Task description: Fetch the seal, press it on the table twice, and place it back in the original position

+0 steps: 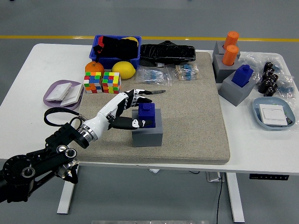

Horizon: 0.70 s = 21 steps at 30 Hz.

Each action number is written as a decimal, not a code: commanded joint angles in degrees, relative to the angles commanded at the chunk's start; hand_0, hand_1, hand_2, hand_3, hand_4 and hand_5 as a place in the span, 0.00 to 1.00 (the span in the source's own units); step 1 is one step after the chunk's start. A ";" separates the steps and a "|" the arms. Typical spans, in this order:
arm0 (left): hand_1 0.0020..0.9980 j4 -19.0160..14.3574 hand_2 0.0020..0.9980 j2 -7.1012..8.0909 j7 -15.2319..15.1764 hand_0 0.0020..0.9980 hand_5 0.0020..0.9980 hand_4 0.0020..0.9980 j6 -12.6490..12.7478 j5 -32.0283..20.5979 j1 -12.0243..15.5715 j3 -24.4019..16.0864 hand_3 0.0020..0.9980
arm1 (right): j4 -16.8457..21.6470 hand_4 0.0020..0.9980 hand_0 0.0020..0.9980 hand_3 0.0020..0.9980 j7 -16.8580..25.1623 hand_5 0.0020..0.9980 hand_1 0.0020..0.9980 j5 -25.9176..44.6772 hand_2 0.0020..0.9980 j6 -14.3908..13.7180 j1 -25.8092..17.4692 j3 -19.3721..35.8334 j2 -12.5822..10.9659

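Note:
A blue seal (147, 115) stands upright in its grey block holder (147, 132) on the beige mat (196, 121). My left hand (135, 109) reaches in from the lower left. Its thumb touches the seal's near left side at the base and its fingers spread behind the seal's top left. The fingers are around the seal but not clamped on it. My right arm is out of view.
Behind the hand lie two colour cubes (102, 82), an orange (94, 67), a lemon (124, 69) and a blue bin (116, 50). A purple tray (63, 93) sits at left. Grey holders with orange (229, 49) and blue seals (242, 76) stand at right, beside a blue dish (273, 114).

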 joint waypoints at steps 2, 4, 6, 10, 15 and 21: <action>0.73 -0.05 0.71 -0.05 -0.02 0.73 0.00 0.89 0.09 -0.01 0.01 0.02 0.81 | 0.00 0.81 0.79 0.65 -0.01 0.46 0.70 -0.01 0.68 -0.02 -0.04 0.07 -0.01; 0.73 -0.05 0.71 -0.08 0.00 0.72 0.00 0.87 0.17 0.07 0.00 0.02 0.81 | 0.00 0.81 0.79 0.65 0.00 0.46 0.70 -0.02 0.68 -0.03 -0.06 0.10 -0.02; 0.73 -0.02 0.71 -0.10 0.06 0.72 0.00 0.87 0.32 0.26 -0.03 0.04 0.81 | 0.00 0.81 0.79 0.65 0.03 0.46 0.70 -0.06 0.68 -0.02 -0.08 0.13 -0.02; 0.72 0.17 0.70 -0.14 0.22 0.71 0.00 0.86 0.35 0.46 -0.06 0.34 0.81 | 0.00 0.82 0.79 0.65 0.10 0.47 0.71 -0.02 0.68 0.03 -0.05 0.16 0.02; 0.73 0.24 0.70 -0.22 0.37 0.71 0.00 0.85 0.16 0.50 -0.15 0.70 0.81 | 0.00 0.82 0.79 0.65 0.15 0.47 0.70 -0.09 0.68 0.06 -0.04 0.33 0.01; 0.72 0.28 0.70 -0.33 0.42 0.71 0.00 0.85 0.13 0.45 -0.28 0.79 0.81 | 0.00 0.82 0.79 0.65 0.17 0.47 0.71 0.04 0.69 0.06 -0.04 0.23 0.01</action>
